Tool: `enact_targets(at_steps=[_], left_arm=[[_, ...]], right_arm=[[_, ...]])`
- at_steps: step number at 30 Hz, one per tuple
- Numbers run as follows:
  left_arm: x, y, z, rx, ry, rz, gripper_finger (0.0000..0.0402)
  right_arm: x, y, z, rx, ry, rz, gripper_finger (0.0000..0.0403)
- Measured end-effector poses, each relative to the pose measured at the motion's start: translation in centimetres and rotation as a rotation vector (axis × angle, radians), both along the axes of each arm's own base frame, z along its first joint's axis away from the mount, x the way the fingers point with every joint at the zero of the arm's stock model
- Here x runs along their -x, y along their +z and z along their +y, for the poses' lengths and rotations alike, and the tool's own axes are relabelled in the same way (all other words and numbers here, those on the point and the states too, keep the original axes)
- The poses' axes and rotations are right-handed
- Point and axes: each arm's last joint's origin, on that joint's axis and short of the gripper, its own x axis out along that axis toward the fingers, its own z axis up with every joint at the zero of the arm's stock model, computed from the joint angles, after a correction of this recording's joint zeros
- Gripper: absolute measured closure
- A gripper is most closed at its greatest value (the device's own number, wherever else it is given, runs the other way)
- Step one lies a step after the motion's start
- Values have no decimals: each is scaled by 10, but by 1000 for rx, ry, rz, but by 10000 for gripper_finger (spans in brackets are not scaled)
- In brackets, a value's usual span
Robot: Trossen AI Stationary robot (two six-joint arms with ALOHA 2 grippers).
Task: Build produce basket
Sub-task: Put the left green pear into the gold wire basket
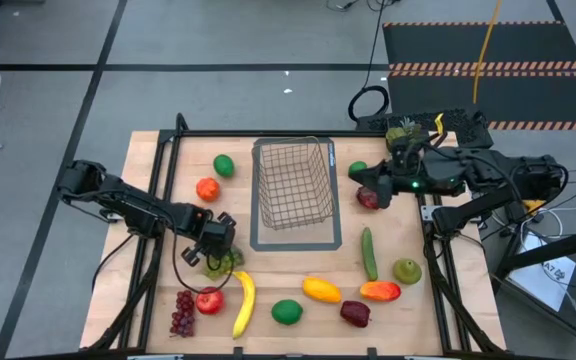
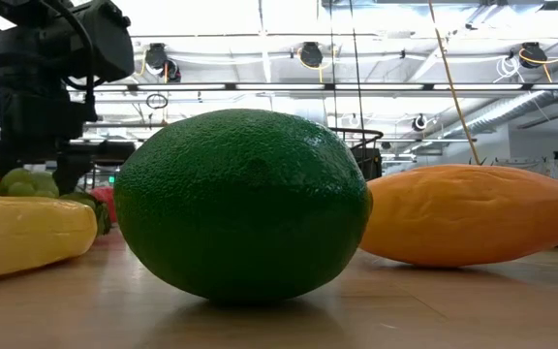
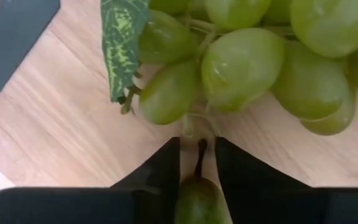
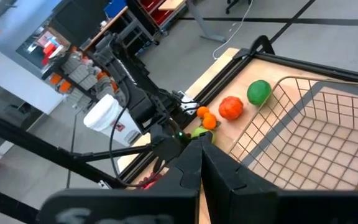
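Observation:
A bunch of green grapes (image 1: 225, 263) with a leaf lies on the wooden table left of centre and fills the left wrist view (image 3: 241, 62). My left gripper (image 1: 217, 250) points down at its edge, nearly shut, with the stem end of a green pear (image 3: 197, 200) between the fingers. The wire-mesh basket (image 1: 293, 185) stands at the table's middle and holds nothing. My right gripper (image 1: 374, 186) hovers just right of the basket with its fingers together (image 4: 199, 158). A dark red fruit (image 1: 368, 198) shows right at it. My left gripper closes on a green pear with a dark stem (image 3: 198, 155) at the edge of the bunch between its two fingers, coming from above. The bunch lies on the table in front of the fingers. My right gripper: it does not touch the dark red fruit.
Near the front edge lie purple grapes (image 1: 181, 312), a red apple (image 1: 209, 300), a banana (image 1: 243, 303), a lime (image 1: 287, 312), two mangoes (image 1: 321, 290), (image 1: 380, 291) and a dark apple (image 1: 355, 313). A cucumber (image 1: 369, 253) and pear (image 1: 407, 270) lie right of the basket, a lime (image 1: 224, 165) and orange (image 1: 206, 188) left.

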Motion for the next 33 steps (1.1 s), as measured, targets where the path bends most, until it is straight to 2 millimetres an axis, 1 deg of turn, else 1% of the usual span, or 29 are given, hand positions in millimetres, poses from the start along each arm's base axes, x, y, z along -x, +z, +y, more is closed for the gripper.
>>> enact_targets(at_steps=[6,10,14,20,28,33], left_arm=[[1,-1,0,7,-22,8,368],[1,-1,0,3,-58,8,390],[1,-1,0,3,-51,9,396],[-2,2,-1,10,21,5,399],[-17,20,-1,-14,99,-56,401],[-26,33,-3,2,151,-95,401]], right_arm=[[-5,1,1,-2,0,-22,403],[-8,2,1,8,3,-35,403],[-11,2,2,15,6,-39,403],[-15,1,3,15,6,-45,403],[-16,2,3,16,8,-56,403],[-16,2,3,23,10,-55,403]])
